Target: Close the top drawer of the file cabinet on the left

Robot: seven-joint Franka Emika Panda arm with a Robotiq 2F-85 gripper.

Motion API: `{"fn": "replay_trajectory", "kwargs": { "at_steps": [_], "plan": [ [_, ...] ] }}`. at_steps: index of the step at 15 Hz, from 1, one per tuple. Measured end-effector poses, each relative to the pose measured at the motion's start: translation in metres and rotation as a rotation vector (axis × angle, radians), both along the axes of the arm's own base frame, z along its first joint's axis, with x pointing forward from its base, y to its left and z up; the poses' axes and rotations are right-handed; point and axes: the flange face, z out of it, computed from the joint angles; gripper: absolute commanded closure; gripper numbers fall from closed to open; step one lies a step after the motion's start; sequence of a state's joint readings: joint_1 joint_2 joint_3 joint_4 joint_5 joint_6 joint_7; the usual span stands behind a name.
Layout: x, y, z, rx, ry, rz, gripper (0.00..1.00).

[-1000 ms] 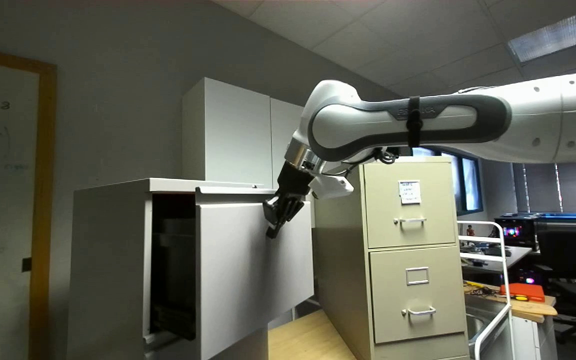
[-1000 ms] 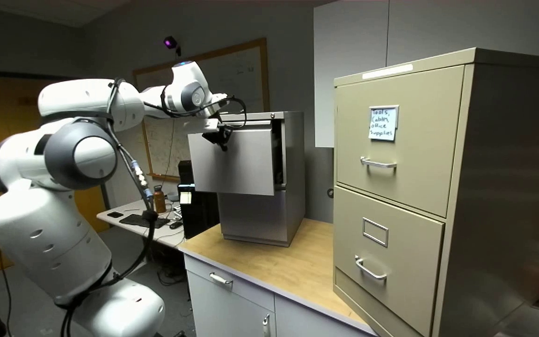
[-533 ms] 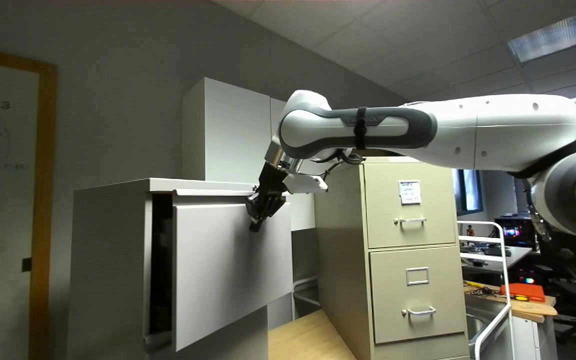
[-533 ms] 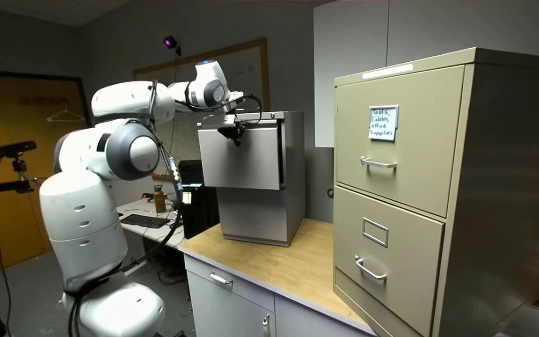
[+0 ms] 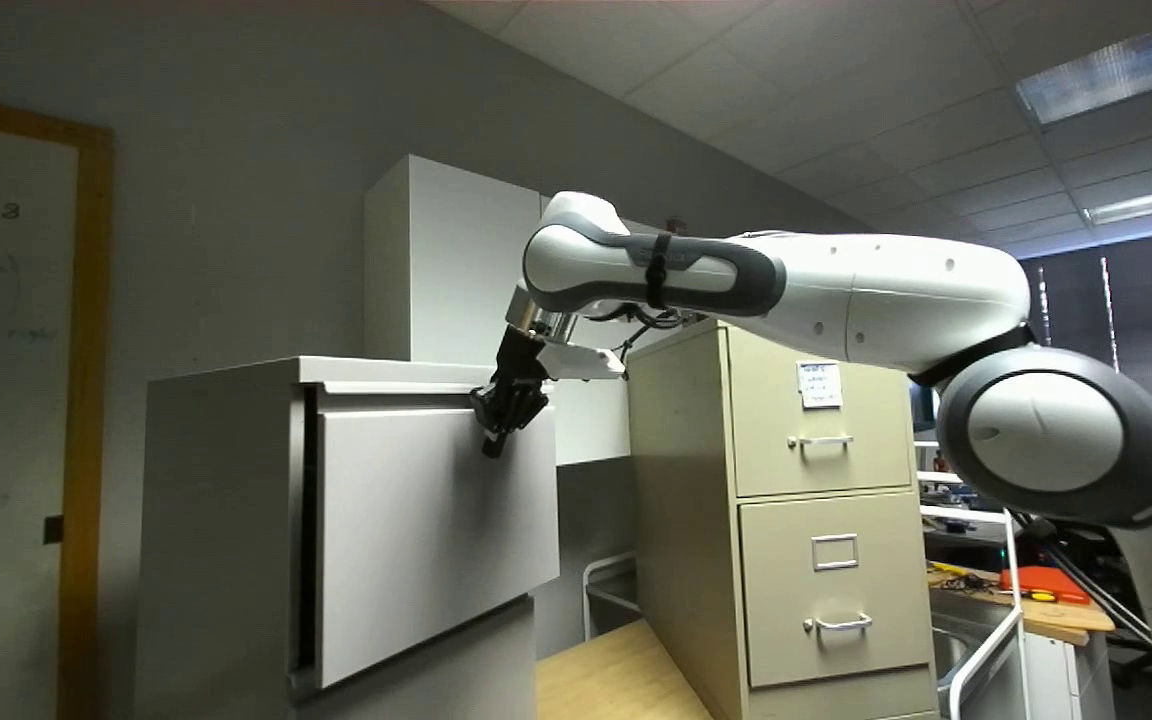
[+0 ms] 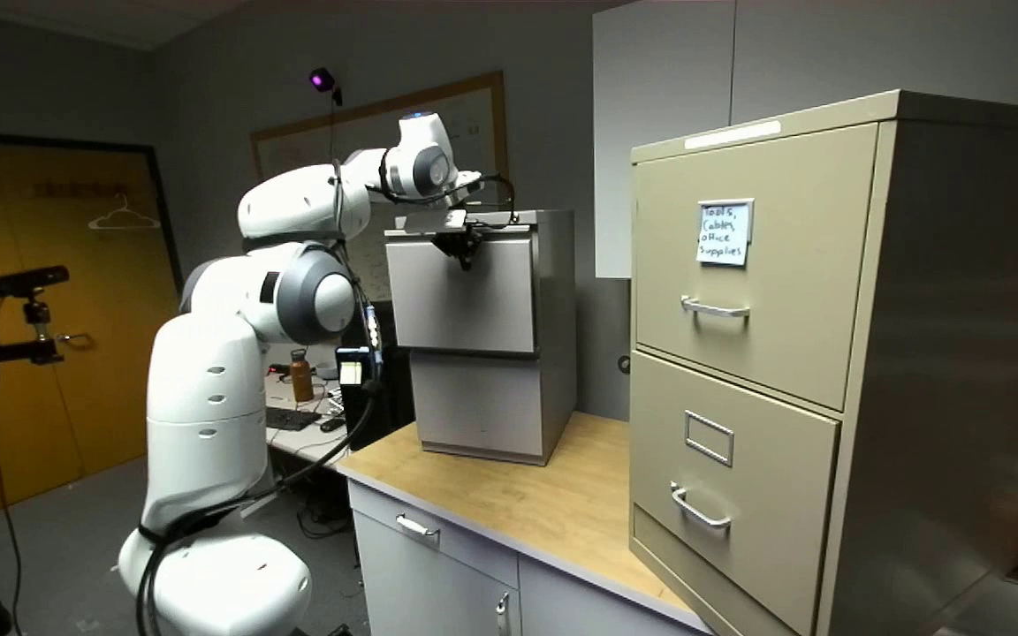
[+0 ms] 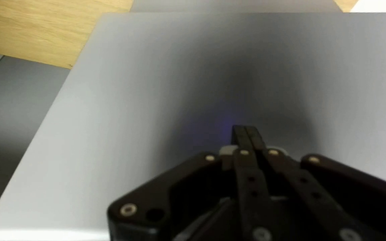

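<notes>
The white file cabinet [image 5: 221, 540] stands on the counter and also shows in an exterior view [image 6: 558, 327]. Its top drawer, with a flat front [image 5: 416, 540], stands slightly out. A narrow dark gap shows along its side edge. The drawer front also shows in an exterior view [image 6: 447, 309] and fills much of the wrist view [image 7: 112, 100]. My gripper [image 5: 493, 447] points down and forward at the upper part of the drawer front. It also shows in an exterior view [image 6: 467, 263]. In the wrist view its fingers [image 7: 246, 129] are together with nothing between them, at the front's surface.
A beige cabinet with handled drawers [image 5: 826, 540] stands beside the white one, also in an exterior view [image 6: 748, 371]. A wooden countertop [image 6: 491, 477] lies under the white cabinet. A taller white two-door cabinet [image 5: 476, 270] is behind. A desk with an orange bottle [image 6: 300, 375] is beyond the arm.
The arm has moved forward toward the file cabinet with the fingers against the drawer front. The top drawer has slid inward, and its wide dark opening has shrunk to a thin gap.
</notes>
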State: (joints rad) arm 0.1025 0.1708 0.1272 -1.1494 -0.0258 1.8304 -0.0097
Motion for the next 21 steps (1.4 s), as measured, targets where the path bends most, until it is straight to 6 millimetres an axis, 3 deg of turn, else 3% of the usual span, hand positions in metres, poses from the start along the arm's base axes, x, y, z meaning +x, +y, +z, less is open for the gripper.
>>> {"fn": "replay_trajectory", "kwargs": {
  "at_steps": [9, 21],
  "plan": [
    [0.049, -0.019, -0.011, -0.001, 0.046, -0.037, 0.99],
    [0.074, -0.031, -0.031, -0.067, 0.078, -0.09, 0.99]
  ]
}}
